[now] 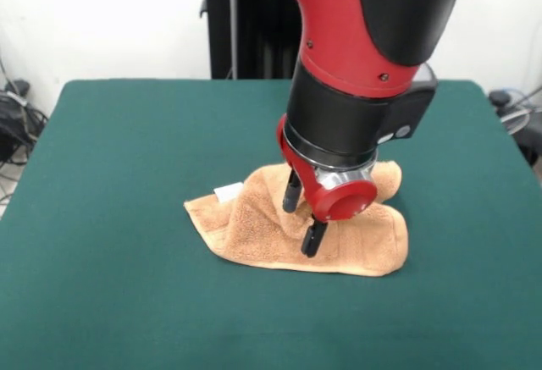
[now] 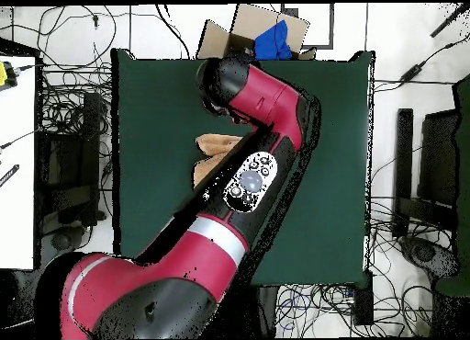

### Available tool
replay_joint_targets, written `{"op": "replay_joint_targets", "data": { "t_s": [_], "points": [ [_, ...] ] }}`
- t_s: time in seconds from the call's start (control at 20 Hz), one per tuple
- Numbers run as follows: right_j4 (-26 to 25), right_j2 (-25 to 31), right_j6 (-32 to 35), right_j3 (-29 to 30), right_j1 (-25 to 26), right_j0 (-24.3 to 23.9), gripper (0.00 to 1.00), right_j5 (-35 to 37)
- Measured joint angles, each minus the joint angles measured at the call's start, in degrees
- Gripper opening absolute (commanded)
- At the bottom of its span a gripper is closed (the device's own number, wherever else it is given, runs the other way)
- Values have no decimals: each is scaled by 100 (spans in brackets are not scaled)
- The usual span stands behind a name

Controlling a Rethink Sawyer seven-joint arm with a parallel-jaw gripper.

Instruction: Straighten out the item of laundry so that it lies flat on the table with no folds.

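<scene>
Towel (image 1: 262, 230) rumpled on table (image 1: 110, 175) | fingers (image 1: 302, 220) clear of its folds, spread apart, gripping nothing

You have the towel (image 1: 339, 239) lying bunched on the desk (image 1: 110, 218), right of centre in the front view. The 2 fingers (image 1: 292, 192) hover in front of its middle, its tag (image 1: 228, 192) to their left.
</scene>
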Motion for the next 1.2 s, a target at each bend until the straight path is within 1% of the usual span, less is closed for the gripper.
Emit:
{"op": "replay_joint_targets", "data": {
  "t_s": [0.2, 0.3, 0.55, 0.75, 1.2],
  "points": [
    [-91, 135, 0, 276, -89, 4, 100, -216],
    [-267, 231, 0, 534, -233, 4, 100, -384],
    [-493, 333, 0, 892, -476, 3, 100, -542],
    [-732, 502, 0, 1298, -816, -15, 100, -706],
    [-1114, 961, 0, 1778, -1299, -231, 100, -1041]
  ]
}}
